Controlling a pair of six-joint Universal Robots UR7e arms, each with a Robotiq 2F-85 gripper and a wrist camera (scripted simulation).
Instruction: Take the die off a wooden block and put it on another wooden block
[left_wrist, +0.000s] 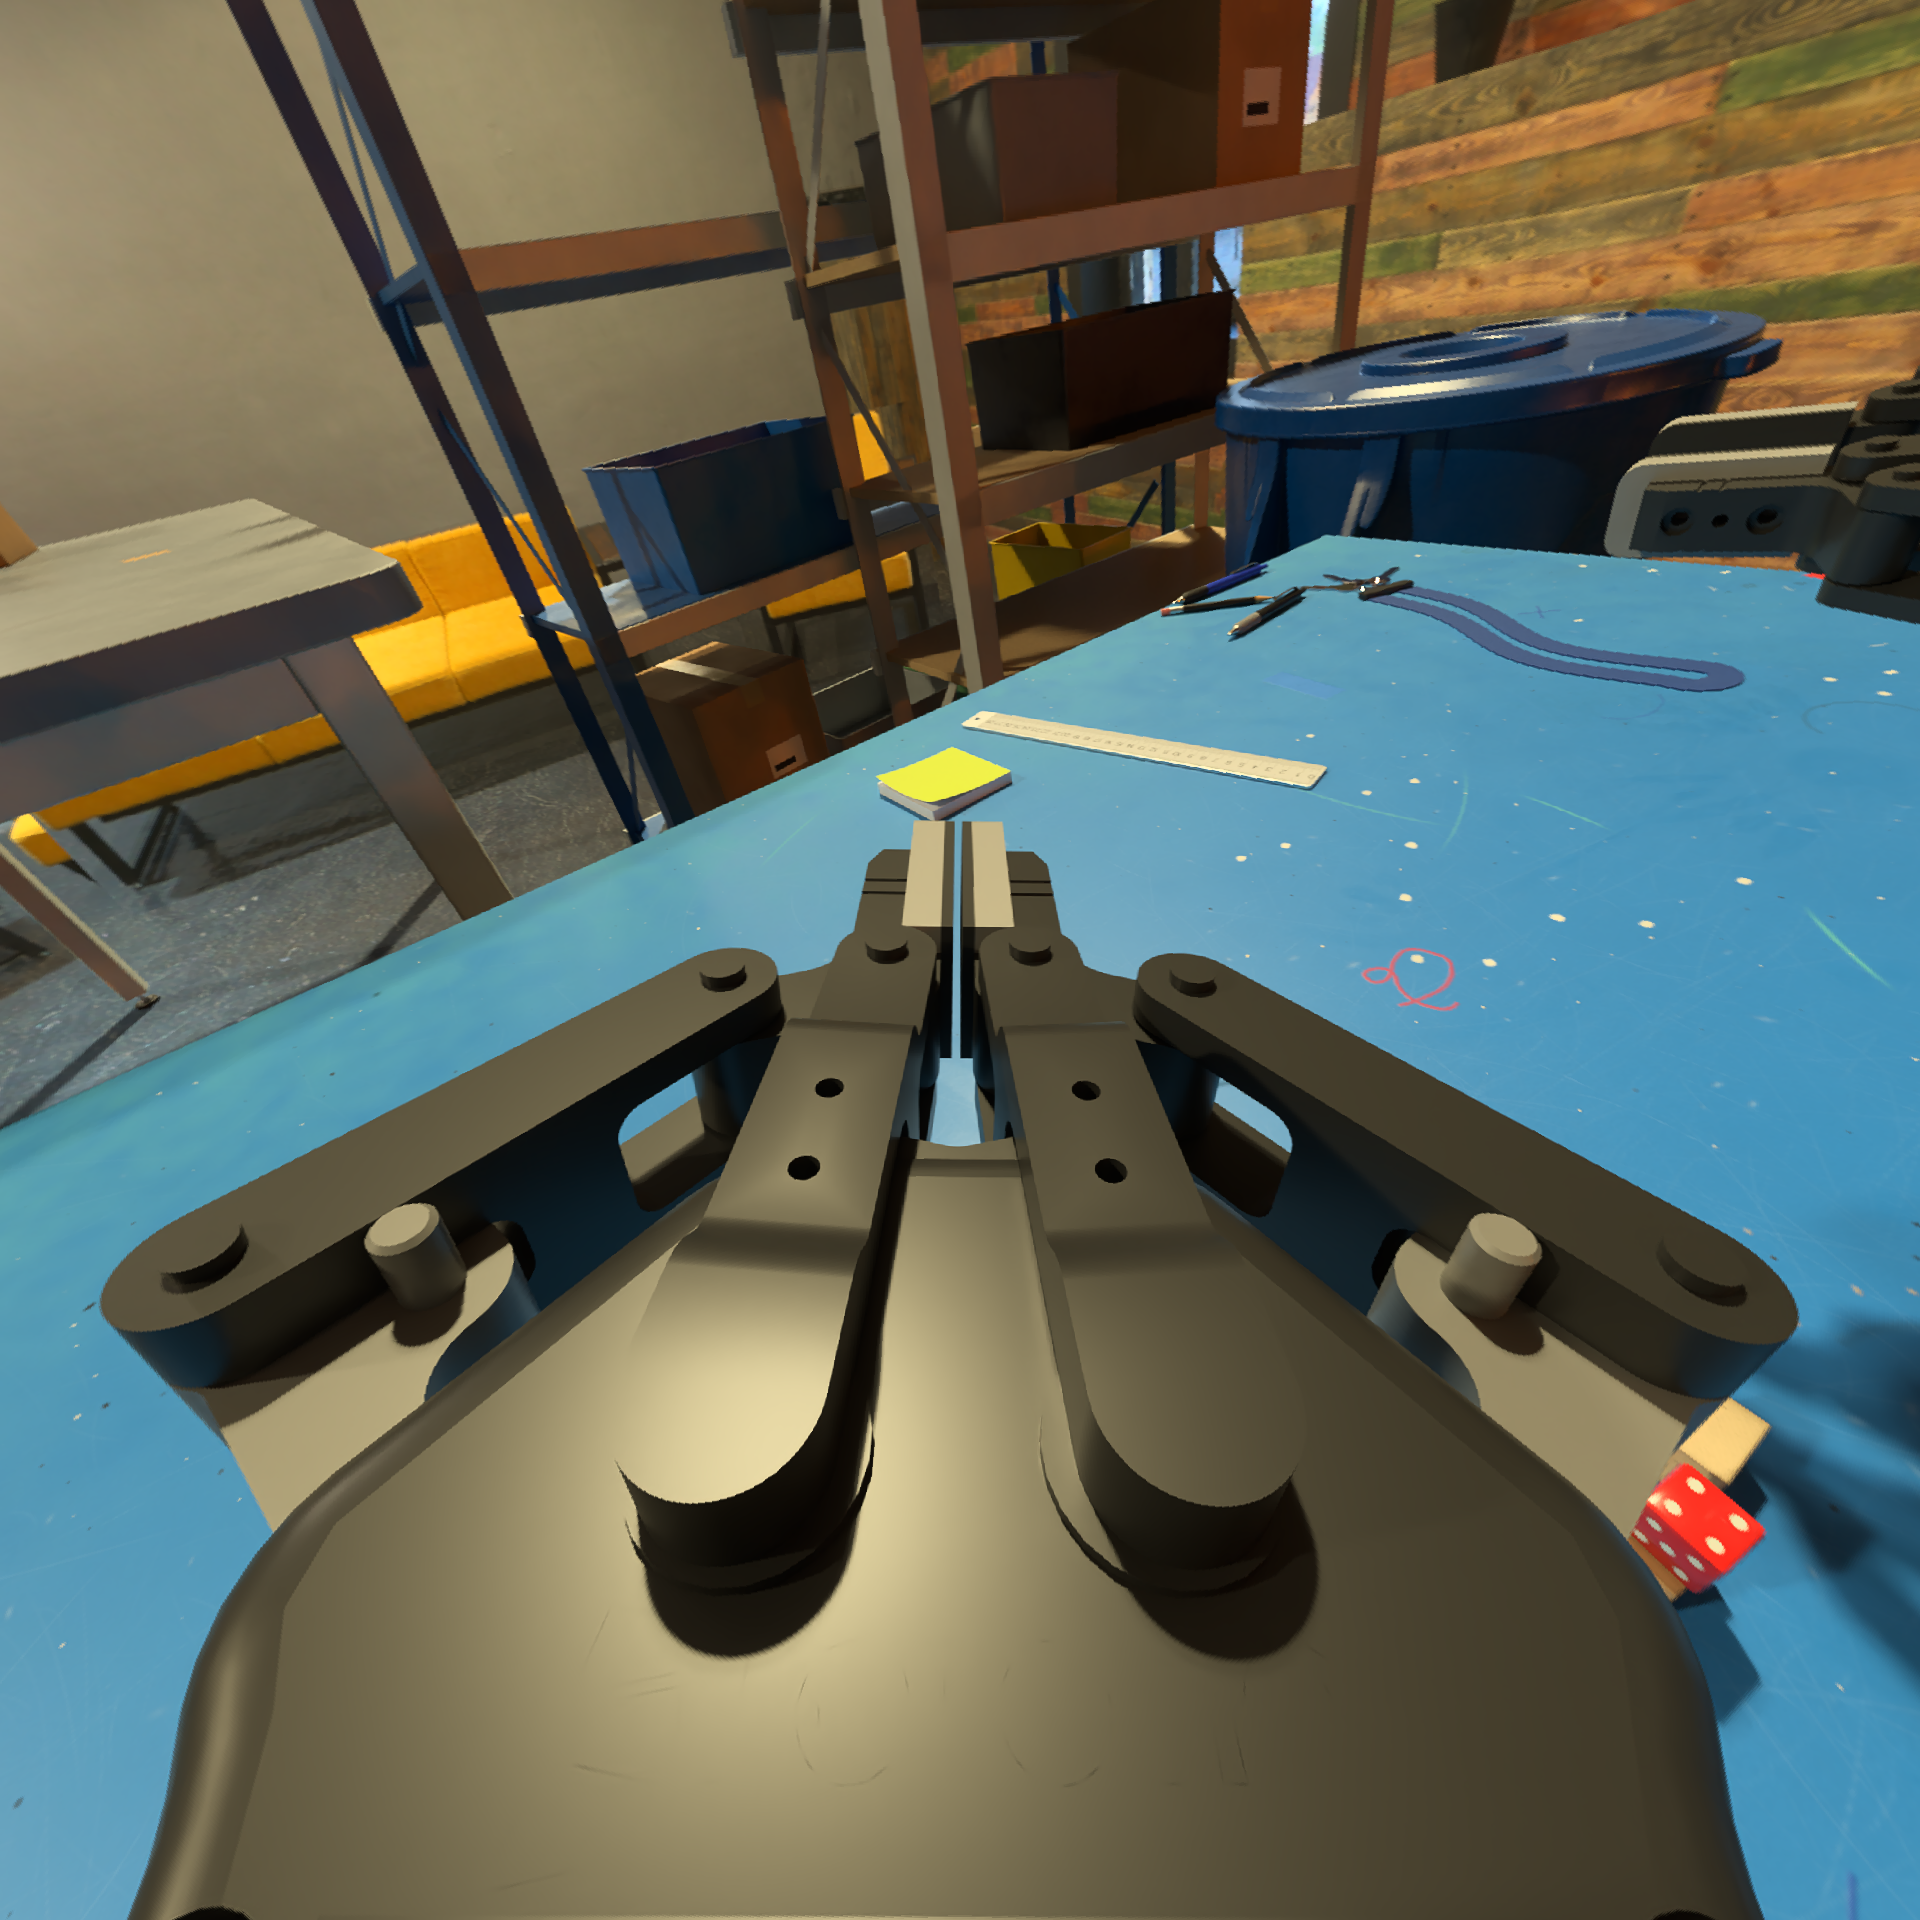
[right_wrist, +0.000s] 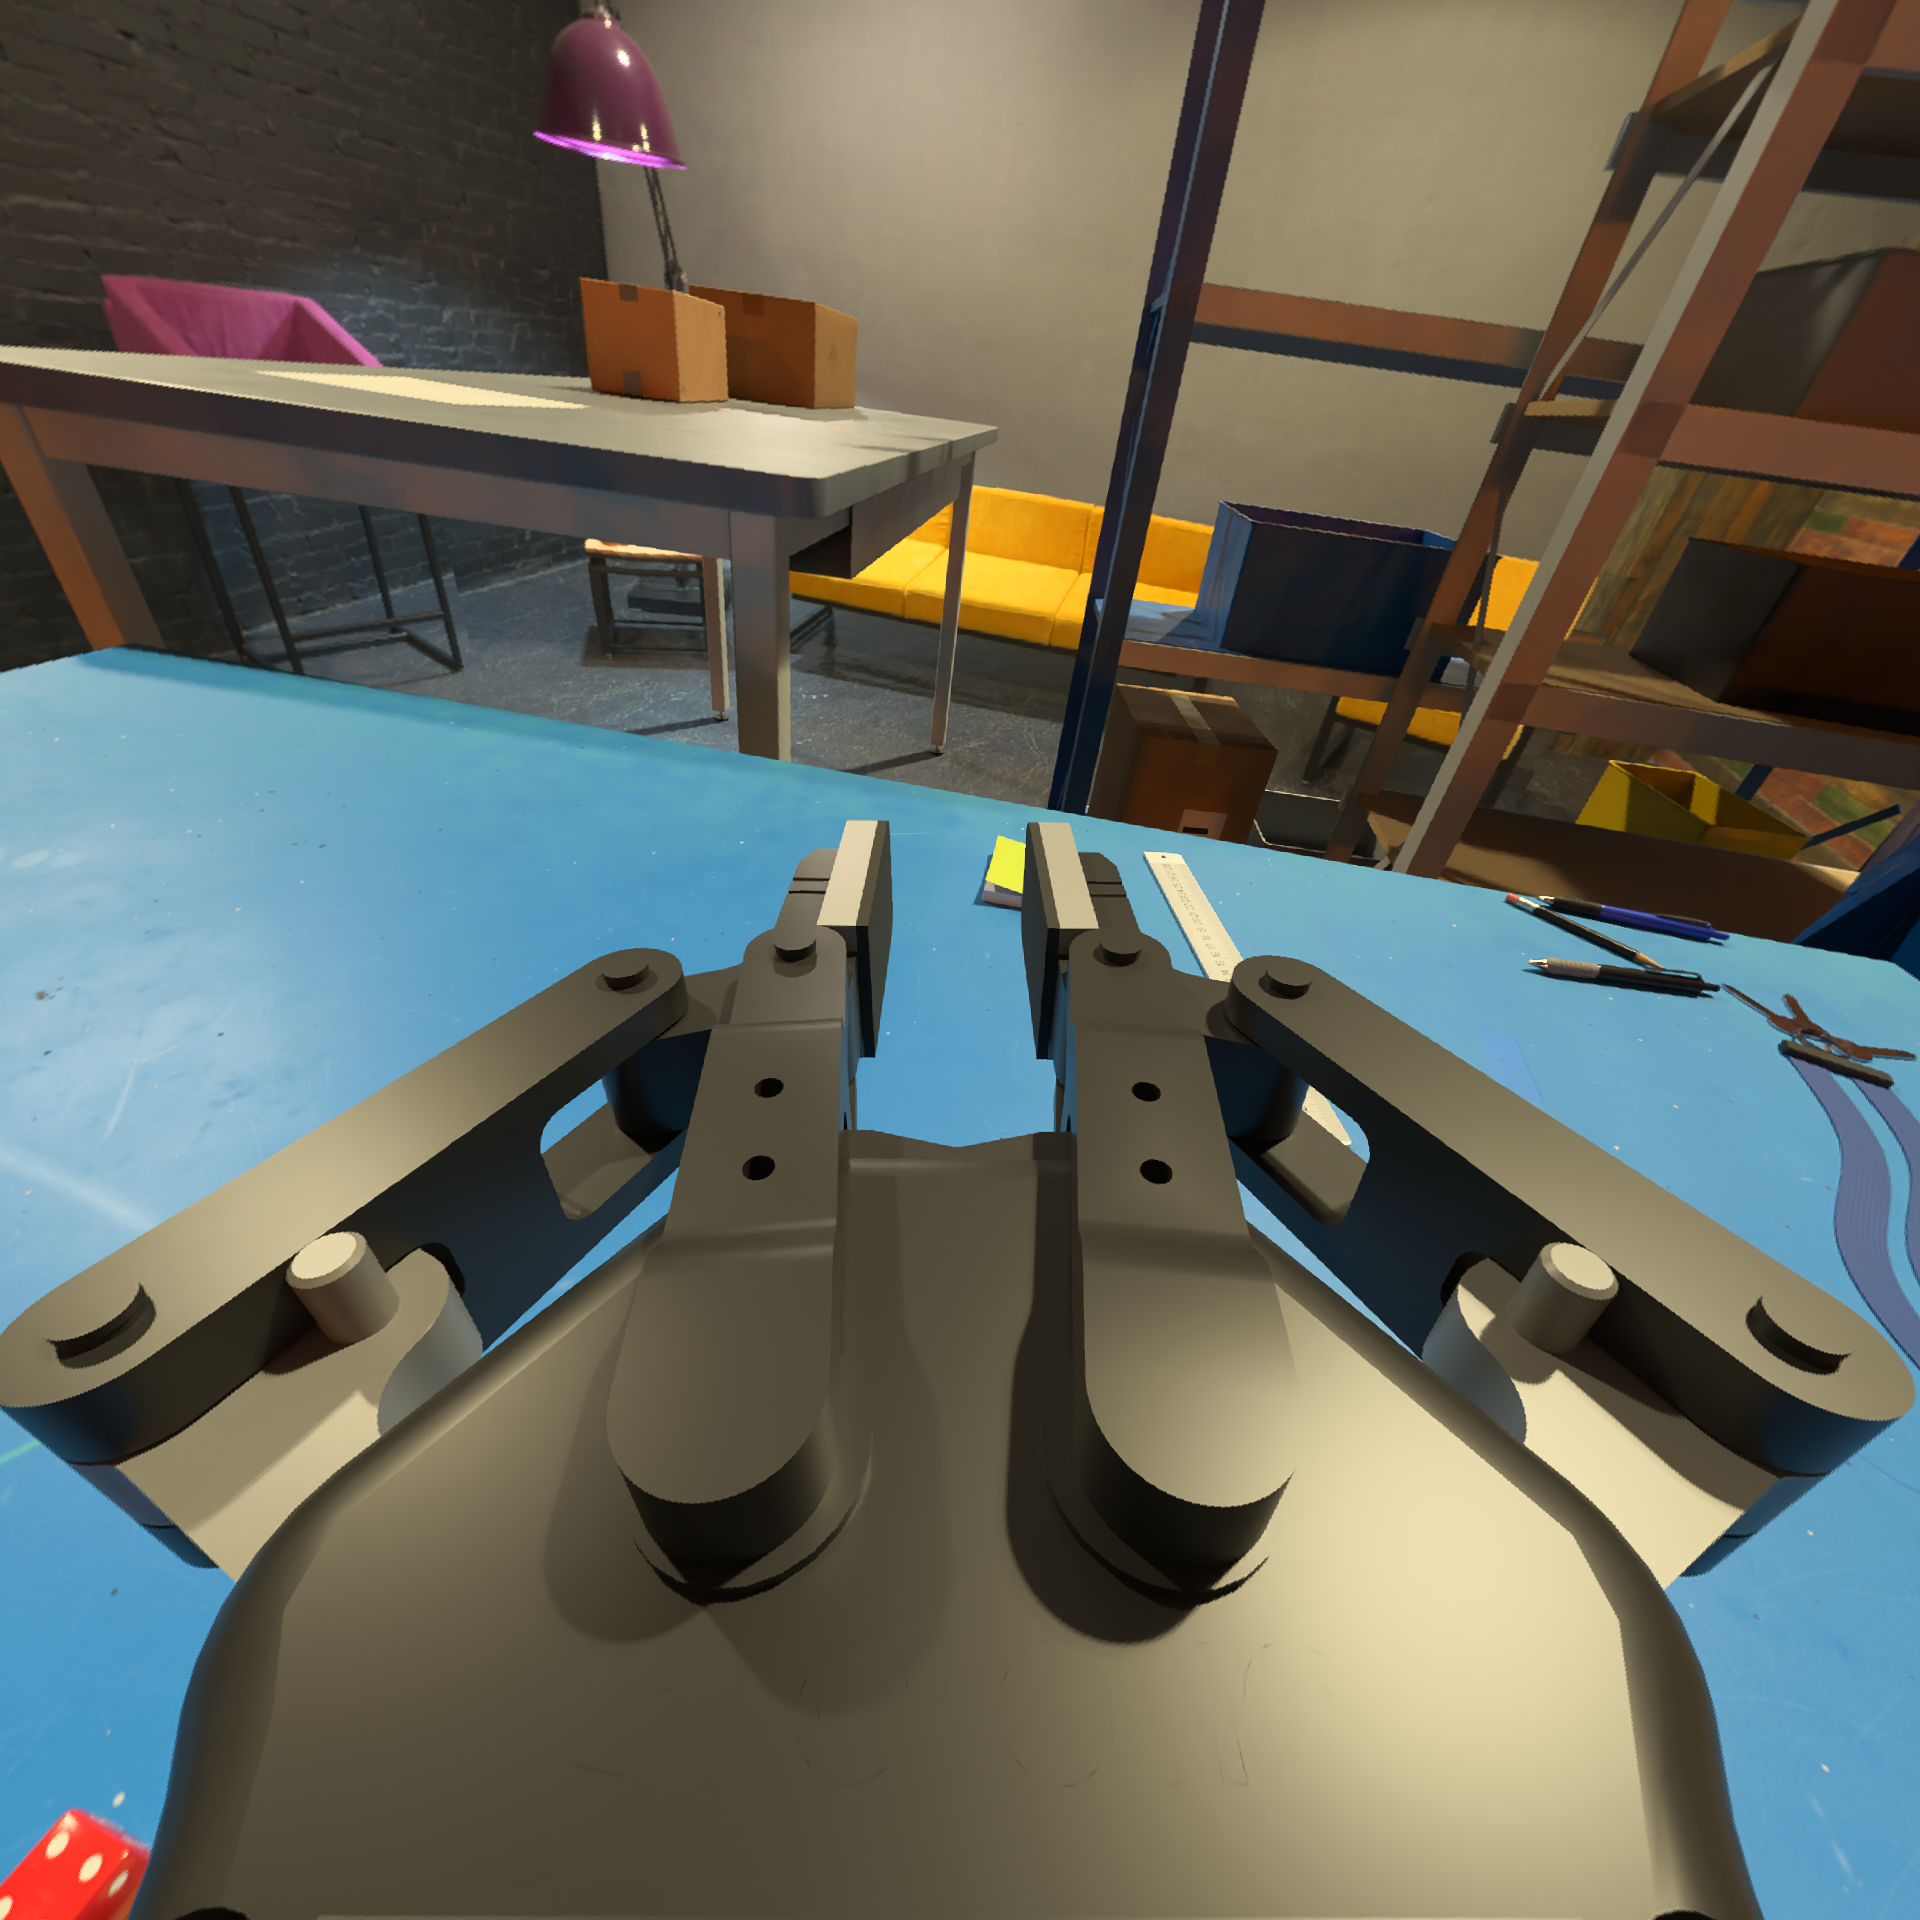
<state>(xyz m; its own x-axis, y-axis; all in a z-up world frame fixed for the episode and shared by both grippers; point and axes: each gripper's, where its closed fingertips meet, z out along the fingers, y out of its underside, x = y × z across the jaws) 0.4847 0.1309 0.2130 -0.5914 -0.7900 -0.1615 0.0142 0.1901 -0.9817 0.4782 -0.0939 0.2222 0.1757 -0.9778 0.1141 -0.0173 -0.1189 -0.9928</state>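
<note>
A red die with white dots (left_wrist: 1700, 1527) shows at the lower right of the left wrist view, next to a pale wooden block (left_wrist: 1727, 1439). The die also shows at the bottom left corner of the right wrist view (right_wrist: 73, 1870). My left gripper (left_wrist: 957, 847) is shut and empty above the blue table (left_wrist: 1351, 935). My right gripper (right_wrist: 956, 847) is open and empty above the same table (right_wrist: 312, 883). Both grippers point away from the die.
A yellow note pad (left_wrist: 943, 779), a ruler (left_wrist: 1143, 746), pens (left_wrist: 1236, 603) and a blue strap (left_wrist: 1558, 649) lie farther out on the table. The other gripper (left_wrist: 1766, 488) shows at the right edge. Shelving and a blue bin (left_wrist: 1475, 416) stand beyond the table edge.
</note>
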